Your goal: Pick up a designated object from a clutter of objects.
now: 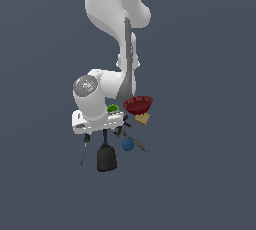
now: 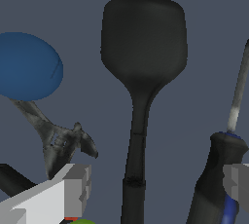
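I'm watching the gripper (image 1: 95, 135) sitting low over the clutter, w/ the black spatula (image 1: 106, 156) as my landmark; in the exterior view its broad blade is lying nearest the camera and its thin handle is running back up under the white hand; the wrist view is showing the spatula (image 2: 141, 72) straight down the middle, blade at the far end, handle passing between the two fingers (image 2: 73, 186); jaws are standing wide apart, one finger each side of the handle, neither pad touching it as far as I'm seeing; nothing is held.

Blue-handled screwdriver (image 1: 84, 150) is lying just beside the spatula on the exterior view's left, roughly parallel to the handle; in the wrist view its dark grip (image 2: 216, 179) is sitting close against the other finger, contact unclear; blue ball (image 1: 128, 144) is resting near the spatula on the exterior view's right; grey wrench's head is lying btwn ball and spatula handle, apart from the handle; red bowl (image 1: 138, 105) and tan cracker (image 1: 142, 119) are sitting farther back beyond the ball, cracker just below the bowl's rim in the picture; green cup (image 1: 112, 108) is peeking out behind the hand, mostly hidden.
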`<state>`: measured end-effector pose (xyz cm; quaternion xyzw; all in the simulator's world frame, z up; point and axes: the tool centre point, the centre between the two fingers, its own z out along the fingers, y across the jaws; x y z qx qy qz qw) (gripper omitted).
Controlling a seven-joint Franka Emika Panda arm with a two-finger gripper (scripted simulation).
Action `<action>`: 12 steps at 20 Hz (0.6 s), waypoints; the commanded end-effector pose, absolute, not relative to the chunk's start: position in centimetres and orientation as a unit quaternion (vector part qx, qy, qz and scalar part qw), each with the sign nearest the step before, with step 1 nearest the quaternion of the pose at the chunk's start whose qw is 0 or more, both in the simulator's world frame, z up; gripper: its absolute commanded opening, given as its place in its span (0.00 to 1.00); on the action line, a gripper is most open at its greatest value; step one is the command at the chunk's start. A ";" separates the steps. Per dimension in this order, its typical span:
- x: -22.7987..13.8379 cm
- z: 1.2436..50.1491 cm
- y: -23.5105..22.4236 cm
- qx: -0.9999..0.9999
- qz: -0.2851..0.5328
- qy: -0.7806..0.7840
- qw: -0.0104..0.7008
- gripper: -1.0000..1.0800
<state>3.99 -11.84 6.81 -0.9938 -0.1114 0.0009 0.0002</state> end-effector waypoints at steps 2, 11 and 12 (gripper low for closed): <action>4.0 6.5 -11.8 -0.994 0.001 -0.112 0.000 0.96; 3.9 2.7 -11.8 -0.994 0.000 -0.113 0.000 0.96; 3.9 2.4 -11.8 -0.994 0.000 -0.113 0.000 0.96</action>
